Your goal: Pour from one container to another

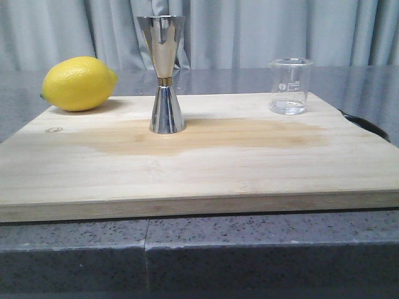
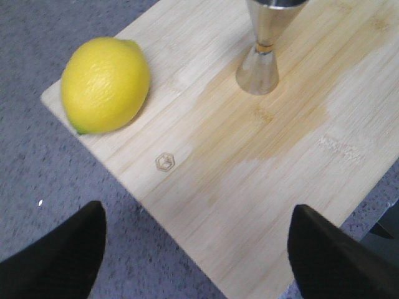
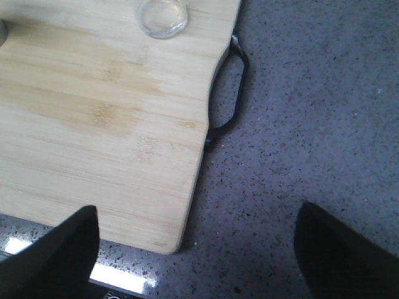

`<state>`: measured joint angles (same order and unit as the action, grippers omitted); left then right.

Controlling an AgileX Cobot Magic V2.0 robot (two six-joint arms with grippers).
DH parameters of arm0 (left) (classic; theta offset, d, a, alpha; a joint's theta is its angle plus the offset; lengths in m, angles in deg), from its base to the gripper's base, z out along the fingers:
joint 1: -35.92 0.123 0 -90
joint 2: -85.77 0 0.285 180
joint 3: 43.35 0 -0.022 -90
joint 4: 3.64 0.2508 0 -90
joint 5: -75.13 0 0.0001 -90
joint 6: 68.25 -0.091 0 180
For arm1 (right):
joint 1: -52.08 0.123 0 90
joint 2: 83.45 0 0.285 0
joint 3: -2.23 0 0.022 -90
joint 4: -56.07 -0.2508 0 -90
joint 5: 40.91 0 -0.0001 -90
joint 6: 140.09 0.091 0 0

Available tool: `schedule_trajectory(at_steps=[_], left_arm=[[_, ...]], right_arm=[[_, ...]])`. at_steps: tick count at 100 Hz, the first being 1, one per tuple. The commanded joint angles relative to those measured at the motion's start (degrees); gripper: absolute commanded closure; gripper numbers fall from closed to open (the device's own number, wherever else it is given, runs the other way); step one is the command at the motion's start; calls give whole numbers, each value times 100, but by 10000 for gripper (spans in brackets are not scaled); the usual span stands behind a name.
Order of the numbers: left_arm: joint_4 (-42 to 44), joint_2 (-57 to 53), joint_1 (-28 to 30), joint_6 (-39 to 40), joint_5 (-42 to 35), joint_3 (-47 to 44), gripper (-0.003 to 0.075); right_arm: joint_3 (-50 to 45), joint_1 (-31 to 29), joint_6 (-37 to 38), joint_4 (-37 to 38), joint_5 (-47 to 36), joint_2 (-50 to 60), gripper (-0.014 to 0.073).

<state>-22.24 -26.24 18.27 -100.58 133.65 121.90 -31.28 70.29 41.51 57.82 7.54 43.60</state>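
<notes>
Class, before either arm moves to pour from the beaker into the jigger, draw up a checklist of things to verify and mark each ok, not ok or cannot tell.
1. Beaker upright on the cutting board: ok.
2. Liquid in beaker: a little at the bottom, ok.
3. Jigger upright, open cup on top: ok.
4. Lemon clear of jigger and beaker: ok.
5. Right gripper open, empty: ok.
6. Left gripper open, empty: ok.

The jigger [image 2: 267, 47] loses its upper cup at the top edge of the left wrist view. The beaker [image 3: 163, 17] is clipped at the right wrist view's top edge; its printed marks are unreadable in the front view.
</notes>
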Motion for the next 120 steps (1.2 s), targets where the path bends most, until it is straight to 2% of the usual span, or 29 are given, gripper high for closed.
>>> schedule_trajectory(at_steps=[1, 36, 61, 68, 85, 92, 106, 114, 120], left_arm=[[403, -461, -40, 847, -30, 176, 162], [1412, -1971, -40, 2968, -509, -1035, 176], [1466, -2376, -40, 3043, -1060, -1454, 272], [1466, -2366, -40, 3043, -1074, -1467, 318], [1466, -2366, -40, 3043, -1074, -1479, 490], [1466, -2366, -40, 3043, -1074, -1479, 561], [1466, -2366, -40, 3043, -1074, -1479, 682], [1466, -2366, -40, 3043, -1074, -1479, 741], [1466, -2366, -40, 3043, -1074, -1479, 739]], right_arm=[[190, -102, 57, 93, -214, 229, 39], [-86, -146, 115, 185, -316, 1310, 39], [-210, -146, 115, 340, -290, 1526, 59], [-210, -146, 115, 340, -290, 1526, 126], [-210, -146, 115, 340, -300, 1526, 438], [-210, -146, 115, 340, -300, 1526, 533], [-210, -146, 115, 340, -311, 1515, 639], [-210, -146, 115, 340, -349, 1515, 650], [-210, -146, 115, 340, -363, 1515, 650]])
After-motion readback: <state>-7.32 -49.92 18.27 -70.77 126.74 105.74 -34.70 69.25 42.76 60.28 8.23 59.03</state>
